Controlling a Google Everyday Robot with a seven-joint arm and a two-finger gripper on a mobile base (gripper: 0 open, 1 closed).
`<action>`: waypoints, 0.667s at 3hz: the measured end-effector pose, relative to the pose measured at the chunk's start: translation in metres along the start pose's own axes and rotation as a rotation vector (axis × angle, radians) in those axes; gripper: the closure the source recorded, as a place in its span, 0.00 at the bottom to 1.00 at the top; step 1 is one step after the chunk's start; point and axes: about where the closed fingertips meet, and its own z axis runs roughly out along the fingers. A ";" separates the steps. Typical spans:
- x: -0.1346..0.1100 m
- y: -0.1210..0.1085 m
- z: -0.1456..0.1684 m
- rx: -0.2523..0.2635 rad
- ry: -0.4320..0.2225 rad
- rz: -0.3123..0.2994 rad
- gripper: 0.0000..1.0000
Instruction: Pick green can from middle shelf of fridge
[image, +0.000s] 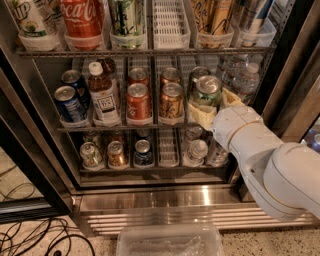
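Note:
The fridge (150, 197) stands open in the camera view, with three wire racks. The green can (207, 91), with its silver top, stands at the front of a lane on the right part of the middle shelf (100, 128). My gripper (214, 104) reaches in from the lower right on a white arm. Its cream fingers (200, 115) sit on either side of the green can and close against it. An orange can (171, 100) and a red can (138, 101) stand in the lanes just left of it.
A tea bottle (102, 95) and blue cans (67, 102) stand on the left of the middle shelf, water bottles (245, 80) at the right. Racks of drinks lie above and below. The black door frame (295, 65) is close on the right. A clear plastic bin (170, 242) and cables (30, 240) lie on the floor.

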 end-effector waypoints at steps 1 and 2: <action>-0.005 0.017 -0.014 -0.056 0.059 -0.023 1.00; -0.023 0.056 -0.016 -0.187 0.098 0.034 1.00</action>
